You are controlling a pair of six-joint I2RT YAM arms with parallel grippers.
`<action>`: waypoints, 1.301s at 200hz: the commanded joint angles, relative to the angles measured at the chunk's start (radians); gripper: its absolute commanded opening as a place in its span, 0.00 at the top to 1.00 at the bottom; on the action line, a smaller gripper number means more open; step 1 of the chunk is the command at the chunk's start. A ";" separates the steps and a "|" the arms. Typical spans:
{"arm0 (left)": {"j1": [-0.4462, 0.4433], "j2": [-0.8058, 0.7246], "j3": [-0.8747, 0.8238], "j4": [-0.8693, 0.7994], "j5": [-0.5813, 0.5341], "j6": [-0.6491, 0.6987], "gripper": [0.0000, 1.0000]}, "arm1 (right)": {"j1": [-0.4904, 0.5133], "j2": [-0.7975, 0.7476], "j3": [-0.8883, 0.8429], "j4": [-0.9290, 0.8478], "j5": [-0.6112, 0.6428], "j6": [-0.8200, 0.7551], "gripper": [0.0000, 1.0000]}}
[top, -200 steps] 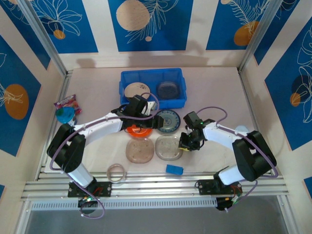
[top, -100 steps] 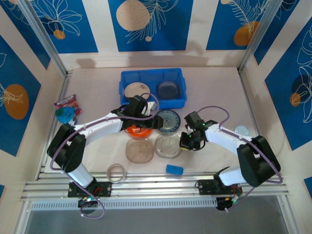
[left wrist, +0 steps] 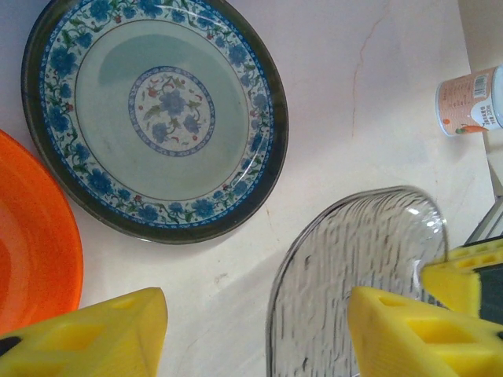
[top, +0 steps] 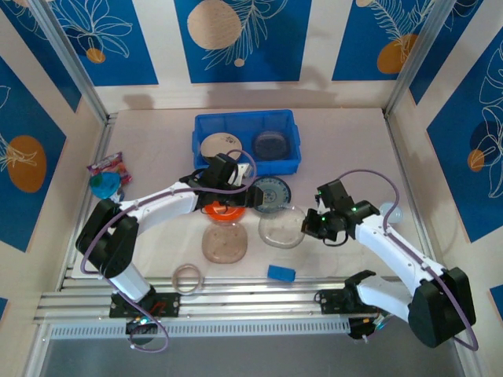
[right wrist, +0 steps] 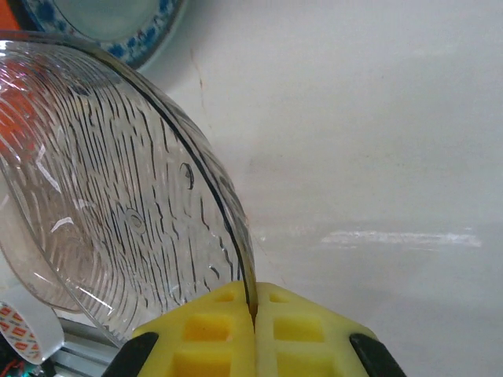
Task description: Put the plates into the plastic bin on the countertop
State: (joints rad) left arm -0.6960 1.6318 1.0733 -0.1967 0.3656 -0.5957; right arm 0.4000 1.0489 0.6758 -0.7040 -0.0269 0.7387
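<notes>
Right end effector (right wrist: 253, 314) clamps the rim of a clear ribbed plate (top: 281, 228), tilted above the counter (top: 354, 157) short of the blue bin (top: 246, 118); this thin edge grip could slip. Left end effector (left wrist: 255, 338) gapes wide

High overhead view; two downward wrist close-ups, clear plate (left wrist: 346, 259) in both.
</notes>
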 commanded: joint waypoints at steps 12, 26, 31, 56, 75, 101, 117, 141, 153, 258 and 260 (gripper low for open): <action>0.001 -0.002 -0.012 0.038 0.018 -0.014 0.39 | -0.019 -0.023 0.050 -0.007 -0.027 0.032 1.00; 0.000 0.003 -0.014 0.044 0.025 -0.028 0.40 | -0.018 -0.015 0.066 0.006 -0.028 0.034 1.00; 0.001 0.006 -0.014 0.046 0.028 -0.029 0.41 | -0.018 -0.010 0.073 0.009 -0.029 0.034 1.00; 0.000 0.005 -0.021 0.065 0.039 -0.034 0.43 | -0.018 0.019 0.104 0.031 -0.033 0.032 1.00; 0.000 0.009 -0.019 0.073 0.045 -0.032 0.46 | -0.020 0.046 0.133 0.043 -0.037 0.026 1.00; 0.001 0.017 -0.010 0.071 0.053 -0.028 0.55 | -0.019 0.075 0.174 0.052 -0.044 0.015 1.00; 0.001 0.019 -0.004 0.066 0.049 -0.022 0.62 | -0.019 0.086 0.191 0.055 -0.050 0.009 1.00; 0.005 0.031 0.007 0.067 0.057 -0.026 0.78 | -0.020 0.107 0.206 0.070 -0.061 0.003 1.00; 0.007 0.036 0.010 0.070 0.061 -0.027 0.80 | -0.020 0.120 0.206 0.083 -0.072 0.002 1.00; 0.057 -0.037 0.044 0.002 -0.008 -0.019 1.00 | -0.075 0.168 0.296 0.067 0.057 -0.021 0.47; 0.058 -0.040 0.045 0.003 -0.012 -0.020 1.00 | -0.080 0.164 0.297 0.069 0.059 -0.021 0.47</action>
State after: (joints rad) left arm -0.6636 1.6485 1.0786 -0.1642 0.3901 -0.6228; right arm 0.3573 1.2461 0.9230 -0.6220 -0.0219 0.7349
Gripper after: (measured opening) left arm 0.068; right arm 0.514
